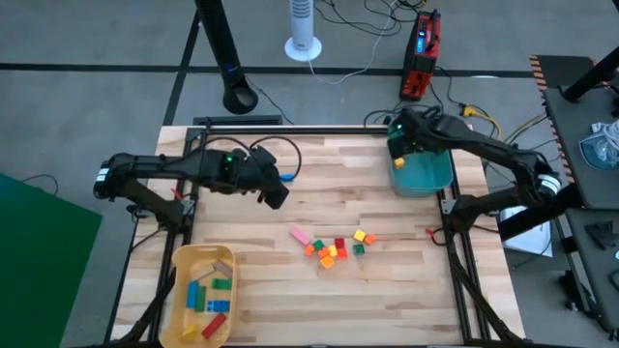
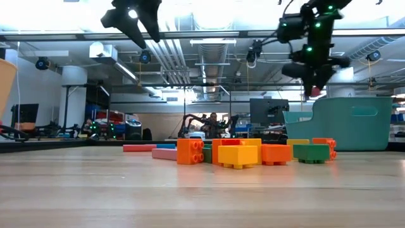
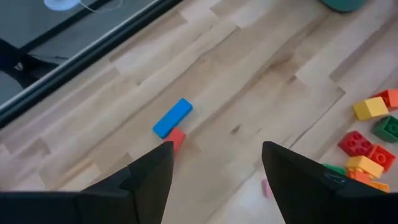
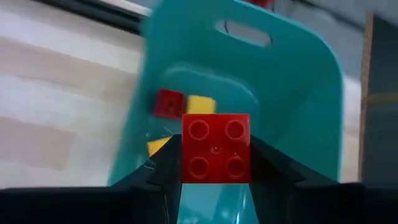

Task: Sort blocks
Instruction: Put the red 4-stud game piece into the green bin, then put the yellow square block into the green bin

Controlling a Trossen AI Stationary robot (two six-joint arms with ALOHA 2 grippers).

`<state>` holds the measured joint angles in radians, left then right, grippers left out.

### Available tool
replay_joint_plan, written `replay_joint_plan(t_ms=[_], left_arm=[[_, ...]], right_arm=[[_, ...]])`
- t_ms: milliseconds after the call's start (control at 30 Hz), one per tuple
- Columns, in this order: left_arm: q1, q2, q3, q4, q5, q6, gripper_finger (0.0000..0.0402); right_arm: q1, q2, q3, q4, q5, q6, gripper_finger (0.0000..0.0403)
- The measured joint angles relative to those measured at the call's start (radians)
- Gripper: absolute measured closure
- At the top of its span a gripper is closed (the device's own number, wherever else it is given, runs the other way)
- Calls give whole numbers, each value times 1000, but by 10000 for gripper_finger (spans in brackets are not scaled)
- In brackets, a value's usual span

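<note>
The right gripper (image 4: 215,163) pinches a red block (image 4: 216,148) above the teal bin (image 4: 292,87). The left gripper (image 3: 214,171) hangs spread over the table (image 3: 249,93), near a blue bar (image 3: 172,117)

Under me lies a pale wooden tabletop (image 1: 319,300) of joined planks, framed in black rails. Beyond it the floor (image 1: 97,97) is grey. A white fan stand (image 1: 303,29) rises past the far edge, with a red box (image 1: 422,53) and trailing cables nearby. Level across, I see a workshop hall with ceiling ducts (image 2: 171,54), bright strip lights, and a monitor (image 2: 269,111).
</note>
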<state>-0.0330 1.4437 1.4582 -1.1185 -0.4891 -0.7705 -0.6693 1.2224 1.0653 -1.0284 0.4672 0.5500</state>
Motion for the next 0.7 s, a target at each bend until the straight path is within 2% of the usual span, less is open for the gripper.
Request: replay_joint_plan(t_ms=[67,133,233,333,400,467,600,700], left_arm=[[10,0,0,17,0,28,171],[16,0,0,30,1,56,171],[22,0,0,47,2,81,171],[23,0,0,47,12,82,171],[23,0,0,54,33,81,171],[22,0,0,66,58,80,171],[15,0,0,88,100,67,171],[8,0,0,90,109,50,171]], right_arm=[[-36,-16,-3,-15,-46,33,250],[-42,-27,1,-9,-78,34,200],[-35,-45,23,-9,-88,50,126],[-23,-57,42,-33,-83,77,85],[-17,-63,53,-56,-83,80,77],[-2,-73,58,-55,-132,77,80],[98,-89,43,24,-352,24,105],[243,-89,9,142,-481,6,127]])
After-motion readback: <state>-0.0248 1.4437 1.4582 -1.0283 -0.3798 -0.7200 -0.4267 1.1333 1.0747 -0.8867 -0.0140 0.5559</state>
